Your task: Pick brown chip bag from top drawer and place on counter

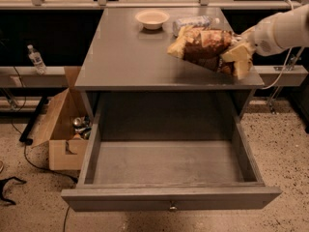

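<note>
counter [125, 57] matt | brown chip bag [205, 47] crinkly, glossy | pincer [245, 46] smooth plastic, clamped on bag's end
</note>
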You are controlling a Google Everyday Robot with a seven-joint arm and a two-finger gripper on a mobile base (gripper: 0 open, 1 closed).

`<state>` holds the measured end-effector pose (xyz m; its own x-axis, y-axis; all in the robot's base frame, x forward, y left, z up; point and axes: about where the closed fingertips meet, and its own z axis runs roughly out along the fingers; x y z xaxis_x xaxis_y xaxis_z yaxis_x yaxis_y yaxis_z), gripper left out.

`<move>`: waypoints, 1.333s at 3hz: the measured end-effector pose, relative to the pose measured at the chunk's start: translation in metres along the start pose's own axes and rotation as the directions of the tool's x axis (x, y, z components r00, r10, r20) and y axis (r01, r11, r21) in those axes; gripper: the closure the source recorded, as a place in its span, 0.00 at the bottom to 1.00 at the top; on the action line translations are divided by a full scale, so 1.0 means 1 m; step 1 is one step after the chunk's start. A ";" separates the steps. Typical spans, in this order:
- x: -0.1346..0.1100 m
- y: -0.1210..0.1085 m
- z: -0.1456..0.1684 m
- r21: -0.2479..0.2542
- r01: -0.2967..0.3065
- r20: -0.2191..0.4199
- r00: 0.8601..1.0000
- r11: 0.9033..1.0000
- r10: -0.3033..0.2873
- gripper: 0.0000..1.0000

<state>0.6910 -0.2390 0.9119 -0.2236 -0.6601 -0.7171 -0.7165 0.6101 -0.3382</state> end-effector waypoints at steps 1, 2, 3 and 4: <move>-0.006 -0.013 0.042 0.013 -0.030 -0.032 0.999 0.999 0.030 0.81; -0.007 -0.026 0.067 0.034 -0.059 -0.039 0.997 0.998 0.060 0.58; -0.008 -0.032 0.080 0.038 -0.071 -0.031 0.997 0.997 0.073 0.36; -0.008 -0.033 0.089 0.018 -0.073 -0.017 0.997 0.997 0.073 0.12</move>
<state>0.7751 -0.2145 0.8744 -0.2867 -0.6214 -0.7292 -0.6862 0.6643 -0.2963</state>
